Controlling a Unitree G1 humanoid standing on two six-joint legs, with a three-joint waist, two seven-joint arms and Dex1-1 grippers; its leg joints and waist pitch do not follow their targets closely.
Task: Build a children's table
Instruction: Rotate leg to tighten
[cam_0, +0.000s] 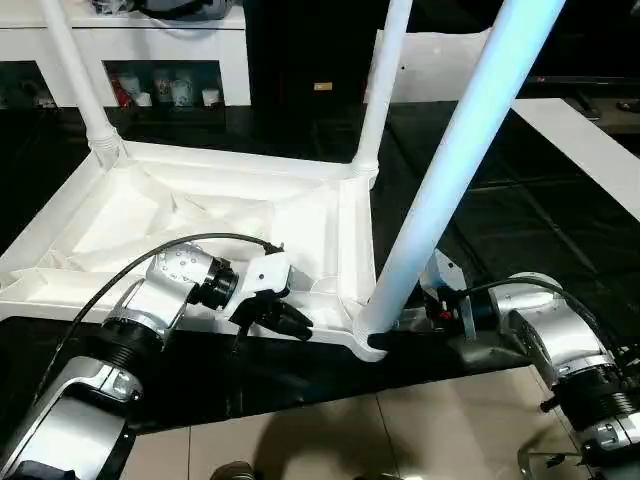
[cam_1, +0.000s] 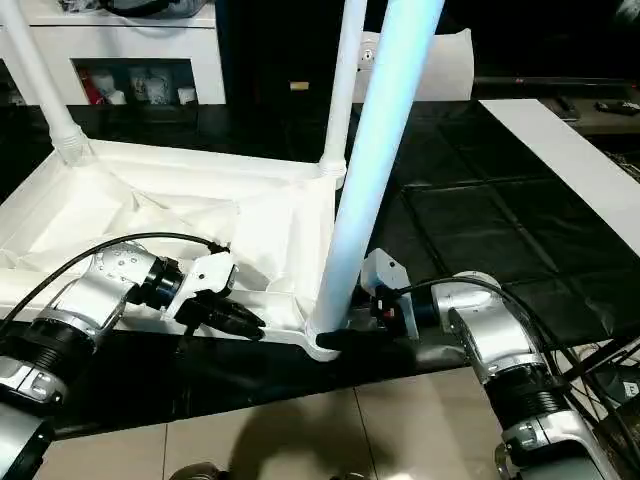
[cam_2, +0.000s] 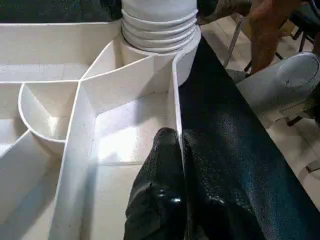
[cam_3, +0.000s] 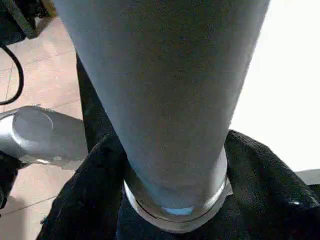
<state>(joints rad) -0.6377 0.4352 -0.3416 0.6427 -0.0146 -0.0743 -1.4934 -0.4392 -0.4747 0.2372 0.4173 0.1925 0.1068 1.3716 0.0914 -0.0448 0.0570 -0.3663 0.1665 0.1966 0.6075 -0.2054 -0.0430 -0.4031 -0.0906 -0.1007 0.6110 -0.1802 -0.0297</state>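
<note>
Left gripper (cam_0: 290, 318) is pinched tight on the tabletop's (cam_0: 200, 215) near rim wall, one black finger (cam_2: 160, 180) inside the rib and its partner outside, pinning the slab down. The tabletop lies upside down, ribs up, stretching away from that gripper across the dark work surface (cam_0: 520, 230).

Over to the right gripper (cam_3: 175, 200): its two fingers stand either side of the near leg (cam_0: 455, 165), right at the base where the leg drops into the corner socket (cam_2: 157, 30). Are the pads actually squeezing? Can't tell from here; they cup the leg closely, that much is clear. That corner sits just beside the left gripper, along the same rim.

Progress, as I read it: three legs are standing in sockets. Count them: the near leg between the right fingers, the far-right leg (cam_0: 385, 80) straight beyond it, and the far-left leg (cam_0: 75, 70) across the slab from the left gripper. The fourth socket, out toward the left arm's side, is cut off at the edge, so its state is unknown. Likely left: seating this leg fully, the last leg, then flipping the table.

Tally: one tabletop, three legs visible, two grippers.
</note>
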